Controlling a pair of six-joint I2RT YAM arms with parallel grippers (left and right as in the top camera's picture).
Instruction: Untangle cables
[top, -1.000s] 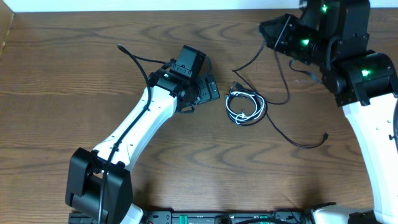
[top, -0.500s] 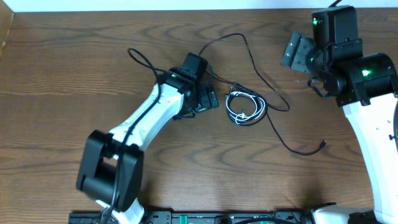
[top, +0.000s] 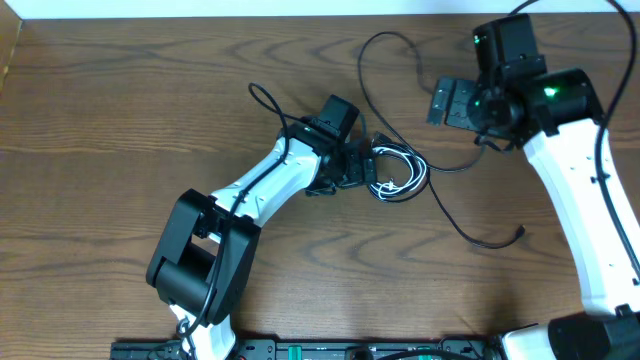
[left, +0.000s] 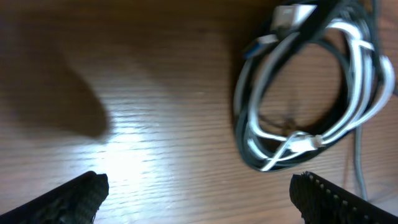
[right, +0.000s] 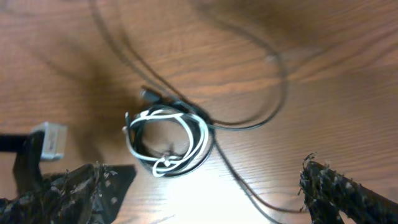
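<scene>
Hovering beside coiled cables (top: 400, 176), left gripper (top: 355, 168); black cable (top: 478, 238) crosses table (top: 120, 120).

Brightly and evenly lit from above in the overhead view, sharp edge to edge, with only faint, short shadows near the coiled cables (top: 397, 173). Soft and out of focus in the left wrist view, with white glare on the table (left: 127, 158) left of them and a dark shadow further up-left. Smeared by blur in the right wrist view, with glare just below them and dimmer wood up-left.
</scene>
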